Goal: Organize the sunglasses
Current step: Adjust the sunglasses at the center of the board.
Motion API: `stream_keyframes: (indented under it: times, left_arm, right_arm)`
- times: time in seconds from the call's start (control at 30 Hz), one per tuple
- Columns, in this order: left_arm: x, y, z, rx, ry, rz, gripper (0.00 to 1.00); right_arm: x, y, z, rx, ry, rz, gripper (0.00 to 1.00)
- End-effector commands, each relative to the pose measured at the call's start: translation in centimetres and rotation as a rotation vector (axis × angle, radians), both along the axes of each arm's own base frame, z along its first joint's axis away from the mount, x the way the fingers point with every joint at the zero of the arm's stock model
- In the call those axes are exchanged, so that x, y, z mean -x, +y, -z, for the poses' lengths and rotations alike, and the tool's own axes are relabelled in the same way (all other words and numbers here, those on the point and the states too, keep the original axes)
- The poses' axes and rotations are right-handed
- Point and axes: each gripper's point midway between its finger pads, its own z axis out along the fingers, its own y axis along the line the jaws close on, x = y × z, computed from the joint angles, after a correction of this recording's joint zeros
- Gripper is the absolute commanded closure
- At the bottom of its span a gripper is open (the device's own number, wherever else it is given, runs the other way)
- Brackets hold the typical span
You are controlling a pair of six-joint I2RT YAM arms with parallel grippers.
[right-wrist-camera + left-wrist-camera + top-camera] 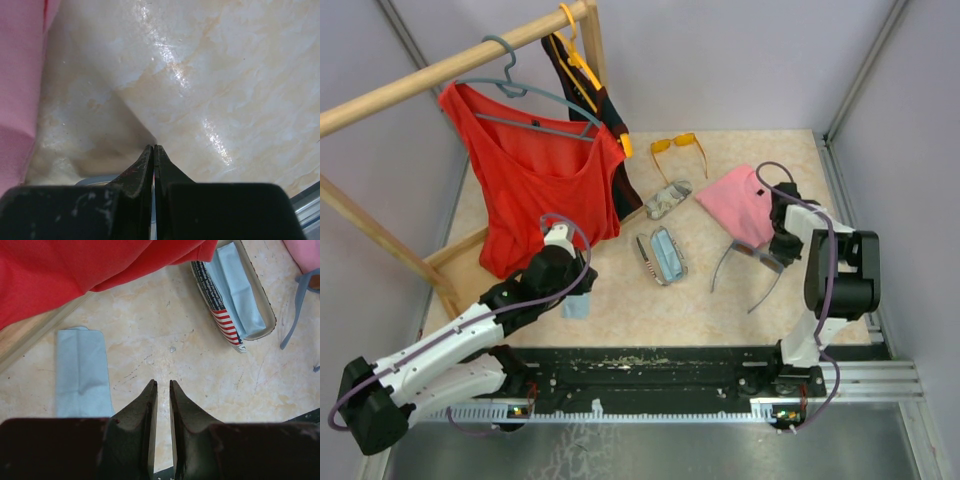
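**Right hand [781,243] at the greyish-lilac sunglasses [762,257].** The hand is down at the desk [650,315], jaws pressed tip to tip. It sits over the outer end of the pair's front bar, but whether that thin frame is pinched cannot be told. The front bar runs away from the hand toward the open glasses case [667,256], and both thin arms trail back toward the robot's bases. The orange sunglasses [685,141] lie unfolded well beyond this hand, past the pink cloth [735,198] just on its far side. The left hand [161,384], jaws a narrow empty slit, hangs well apart, with a light-blue cloth [82,371] just beside it. Judged: the right arm is the nearer. The desk is smooth and glossy, so a thin frame may slide. Room is tight against the pink cloth and freer toward the case
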Motion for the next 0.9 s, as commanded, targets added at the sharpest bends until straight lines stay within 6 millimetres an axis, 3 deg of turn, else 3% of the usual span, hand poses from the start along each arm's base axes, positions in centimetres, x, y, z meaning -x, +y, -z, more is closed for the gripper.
stream_keyframes:
  times: [0.0,0.57,0.73,0.8,0.87]
  left_arm:
    - [-0.3,0.2,-1.2,0.013,-0.026,-0.014,0.78]
    - [-0.1,-0.3,-1.3,0.022,-0.019,0.012,0.79]
    - [-0.1,0.0,-1.3,0.016,-0.017,0.004,0.79]
    - [-0.1,0.1,-1.4,0.018,-0.022,-0.002,0.79]
    - [-0.2,0.2,-1.6,0.019,-0.027,-0.006,0.78]
  right_arm:
    - [-0.2,1.1,-0.8,-0.021,-0.021,-0.016,1.00]
    - [4.5,4.7,-2.5,-0.063,0.014,-0.068,1.00]
    - [1.3,2.9,-7.9,0.050,-0.172,-0.085,0.87]
    - [-0.8,3.6,-10.2,0.025,-0.270,-0.172,0.82]
    - [-2.6,5.9,-11.3,-0.071,-0.328,-0.324,0.79]
